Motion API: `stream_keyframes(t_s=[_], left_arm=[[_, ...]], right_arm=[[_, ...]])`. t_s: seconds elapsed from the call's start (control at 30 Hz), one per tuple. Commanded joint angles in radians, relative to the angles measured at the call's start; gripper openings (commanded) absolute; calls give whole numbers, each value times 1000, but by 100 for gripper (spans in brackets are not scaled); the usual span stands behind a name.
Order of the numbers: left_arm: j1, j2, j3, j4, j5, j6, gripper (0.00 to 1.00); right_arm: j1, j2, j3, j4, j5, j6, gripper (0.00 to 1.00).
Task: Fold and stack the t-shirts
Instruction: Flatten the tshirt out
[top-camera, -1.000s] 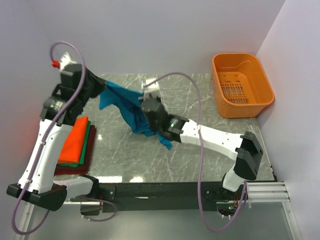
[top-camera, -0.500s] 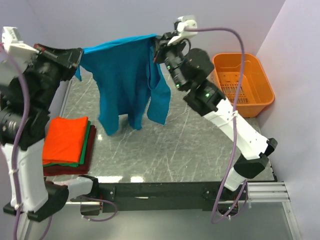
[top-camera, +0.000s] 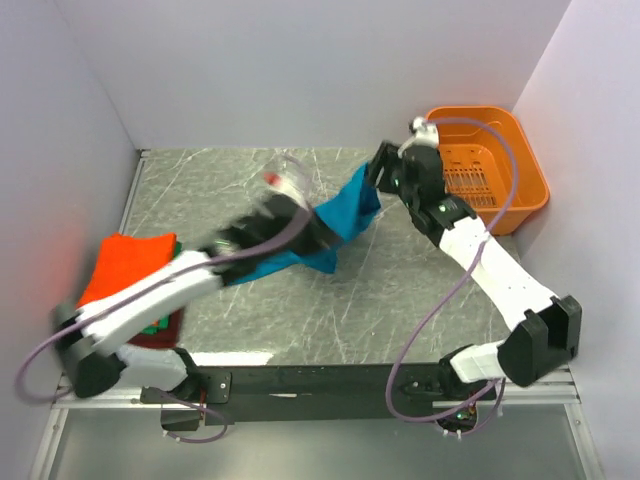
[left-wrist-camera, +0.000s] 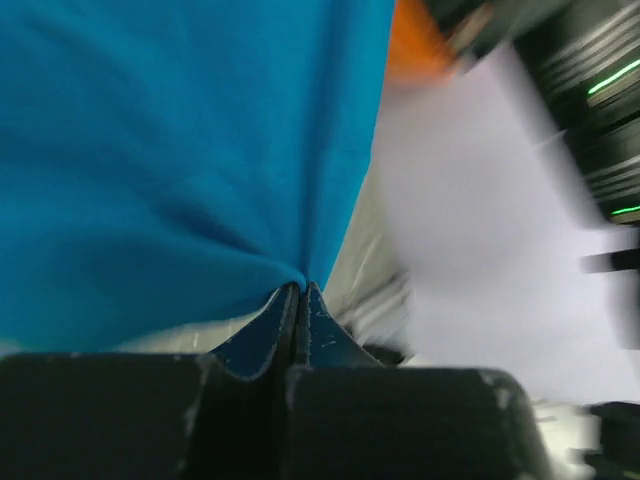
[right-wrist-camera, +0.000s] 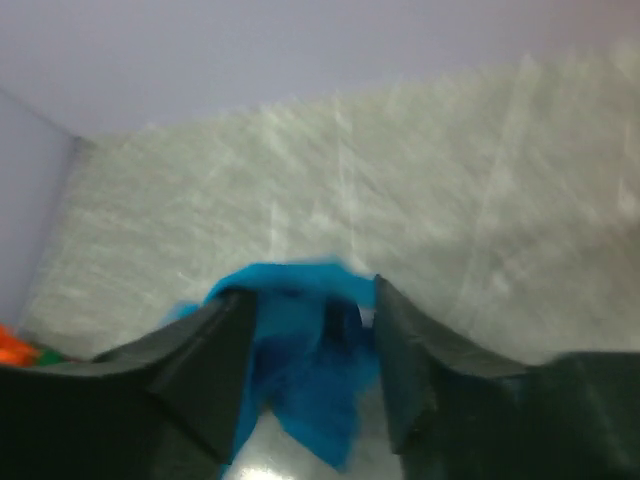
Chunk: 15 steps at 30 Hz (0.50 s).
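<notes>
Both grippers meet at one teal shirt (top-camera: 345, 212), which lies bunched and partly lifted over the middle of the marble-patterned table (top-camera: 300, 300), toward its far right. The left gripper (left-wrist-camera: 298, 300) reaches across from the left side, blurred in the overhead view; its wrist camera shows the two fingers pressed together with a fold of the teal cloth pinched between their tips, the rest of the fabric spreading up and away to fill most of that view. The right gripper (right-wrist-camera: 312, 295) comes in from the far right, just beside the orange plastic basket (top-camera: 485, 218) in the back corner. Its fingers stand apart, and a crumpled end of the shirt sits in the gap between them and hangs below; whether the cloth touches either finger cannot be told through the blur. At the left edge of the table, well apart from the teal shirt, rests a stack of folded shirts (top-camera: 125, 265), bright orange on top with darker layers underneath, partly crossed by the left arm.
</notes>
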Motion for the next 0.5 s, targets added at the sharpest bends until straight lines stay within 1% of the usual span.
stream_keyframes(t_s=[0.0,0.07,0.1,0.13,0.17,0.2,0.27,0.3,0.33,0.37,0.4,0.43,0.47], left_arm=[[-144,143,-66,212,-38,-81,3],[-187,240,-45,242,-12,-89,3],[-197,322,-36,266,7,-90,8],[-202,355,-27,283,24,-92,15],[-205,380,-20,297,36,-93,24],[-204,409,-20,315,36,-96,40],[-196,417,-11,302,19,-90,51],[-190,406,-7,282,-2,-87,60],[-182,394,-8,242,-27,-86,65],[-153,381,-16,219,-59,-89,66],[-133,360,-22,193,-73,-95,70],[-113,348,-29,118,-88,-110,72],[-75,335,-36,81,-138,-118,73]], right_arm=[[-2,-135,-113,-85,62,112,70],[-3,-215,-179,-128,96,142,78],[-3,-244,-237,-142,106,154,81],[-3,-297,-265,-166,117,175,82],[-3,-321,-291,-175,120,183,82],[-3,-344,-333,-194,135,194,83],[-5,-406,-380,-231,128,217,83],[-3,-426,-440,-226,110,221,83],[-3,-460,-471,-225,93,246,83],[-2,-474,-503,-212,30,252,83],[-2,-486,-572,-194,5,258,82],[3,-503,-601,-177,-13,281,80],[11,-509,-664,-162,-42,292,78]])
